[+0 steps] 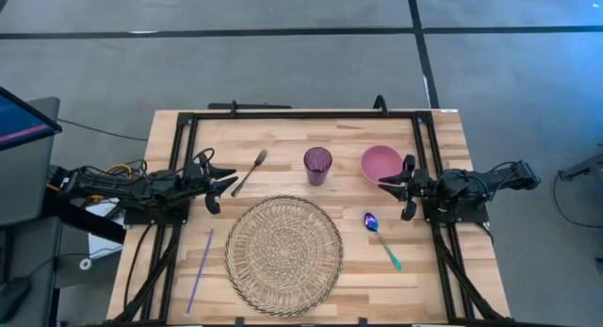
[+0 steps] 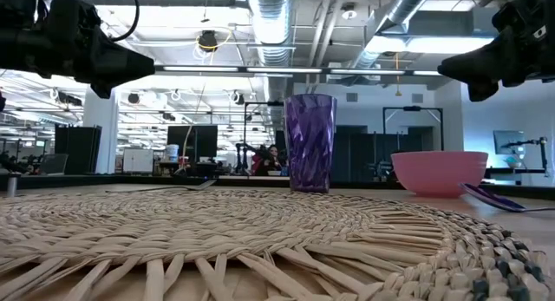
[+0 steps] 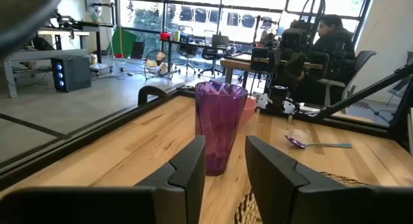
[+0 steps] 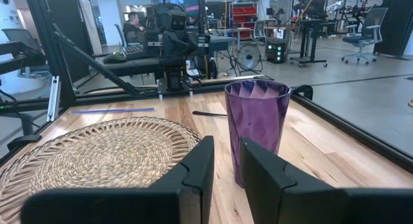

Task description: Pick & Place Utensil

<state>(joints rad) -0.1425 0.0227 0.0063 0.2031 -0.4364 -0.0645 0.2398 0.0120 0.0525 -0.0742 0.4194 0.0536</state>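
A dark fork lies flat on the table between my left gripper and the purple cup. A spoon with a shiny blue bowl and a teal handle lies flat, right of the woven placemat and on the near side of my right gripper. Both grippers hover level above the table, open by a narrow gap, and point at each other across the cup. The left wrist view shows the cup and the spoon past the left gripper. The right wrist view shows the cup and the fork past the right gripper.
A pink bowl stands right of the cup, close to the right gripper. A thin purple stick lies left of the placemat. A black frame runs along the far edge and both sides. A person sits in the room behind the table.
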